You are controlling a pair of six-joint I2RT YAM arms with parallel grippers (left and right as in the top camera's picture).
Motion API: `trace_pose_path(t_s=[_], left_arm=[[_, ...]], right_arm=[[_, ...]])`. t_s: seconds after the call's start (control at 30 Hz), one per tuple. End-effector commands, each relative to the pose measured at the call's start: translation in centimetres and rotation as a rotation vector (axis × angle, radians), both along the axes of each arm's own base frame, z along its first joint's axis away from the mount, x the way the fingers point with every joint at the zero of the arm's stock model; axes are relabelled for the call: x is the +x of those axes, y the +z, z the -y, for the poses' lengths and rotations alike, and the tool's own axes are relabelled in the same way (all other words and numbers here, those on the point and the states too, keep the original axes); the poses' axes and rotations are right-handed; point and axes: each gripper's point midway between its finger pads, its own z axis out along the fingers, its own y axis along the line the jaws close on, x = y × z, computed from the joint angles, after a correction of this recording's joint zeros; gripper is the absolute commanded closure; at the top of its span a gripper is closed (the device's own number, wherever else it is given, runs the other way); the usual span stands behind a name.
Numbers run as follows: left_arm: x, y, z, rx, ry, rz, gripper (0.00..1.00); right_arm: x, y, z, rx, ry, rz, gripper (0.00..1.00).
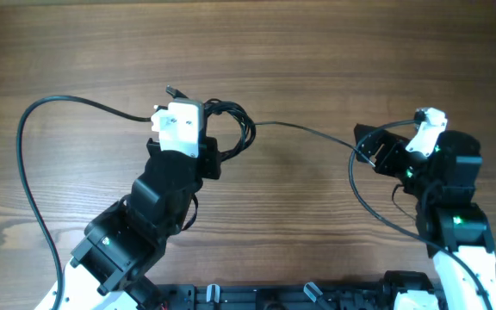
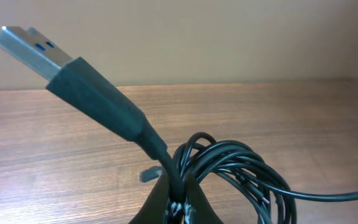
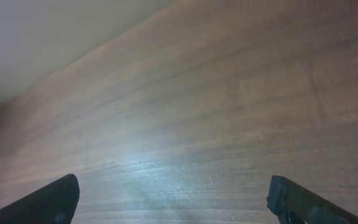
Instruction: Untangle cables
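The cables [image 1: 235, 129] are thin black wires wound in a small coil at the table's middle. My left gripper [image 1: 205, 112] is at the coil's left side. In the left wrist view, the left gripper [image 2: 180, 199] is shut on a cable just below a black USB plug [image 2: 98, 99] with a silver end, which sticks up to the left. The coil [image 2: 241, 168] hangs to the right of the fingers. One thin strand [image 1: 308, 131] runs from the coil to the right, toward my right gripper [image 1: 367, 148]. The right gripper [image 3: 182, 202] is open and empty above bare wood.
A thick black arm cable [image 1: 24, 146] arcs over the left of the wooden table [image 1: 317, 52]. Another arm cable [image 1: 360, 198] loops beside the right arm. A small grey end sticks out of the coil by the left fingers.
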Motion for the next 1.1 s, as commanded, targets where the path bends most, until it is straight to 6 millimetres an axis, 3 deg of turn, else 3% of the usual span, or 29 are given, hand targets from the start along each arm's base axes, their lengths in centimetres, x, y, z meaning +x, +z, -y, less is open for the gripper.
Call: trace_pose_path(t_s=[0.0,0.1,0.23,0.33,0.47,0.57,0.63,0.77,0.83,0.9,1.07], left_arm=[[-0.6,1.1,1.2,-0.050,-0.077,0.008,0.96],[-0.5,1.3,1.3,-0.051,-0.079,0.017,0.96],[0.1,3.0,1.0,-0.071,-0.047,0.089,0.96],[1.1,3.6,-1.2,-0.051,0.100,0.132,0.96],[1.0,4.8,-8.1,-0.002,0.519,0.210,0.96],[0.5,5.1,-9.6,0.012,0.611,0.229,0.96],[1.1,4.6,-7.5,-0.008,0.484,0.203,0.96],[0.9,3.5,1.4,0.086,-0.082,0.160,0.96],[-1.4,3.2,6.2,0.115,-0.412,0.177,0.96],[-3.4,3.3,8.8,0.097,-0.606,0.192,0.96],[-8.4,5.2,12.7,-0.002,-0.970,0.270,0.96]], right_arm=[[-0.7,2.7,0.0,-0.040,0.023,0.103,0.00],[-1.4,4.1,0.0,-0.043,0.020,0.153,0.00],[-1.9,5.1,-0.1,-0.016,0.003,0.182,0.00],[-2.0,5.4,-0.1,0.003,-0.007,0.186,0.01],[-1.9,5.3,0.4,-0.011,-0.034,0.186,0.00],[-1.8,5.6,0.2,-0.006,-0.024,0.195,0.00],[-1.9,6.2,-0.9,0.018,0.045,0.222,0.00],[-3.3,9.5,-5.3,0.025,0.358,0.398,0.00],[-3.8,10.4,-6.1,0.040,0.411,0.420,0.02],[-4.5,11.0,-6.6,0.017,0.461,0.430,0.02],[-6.5,12.7,-6.7,-0.117,0.535,0.422,0.02]])
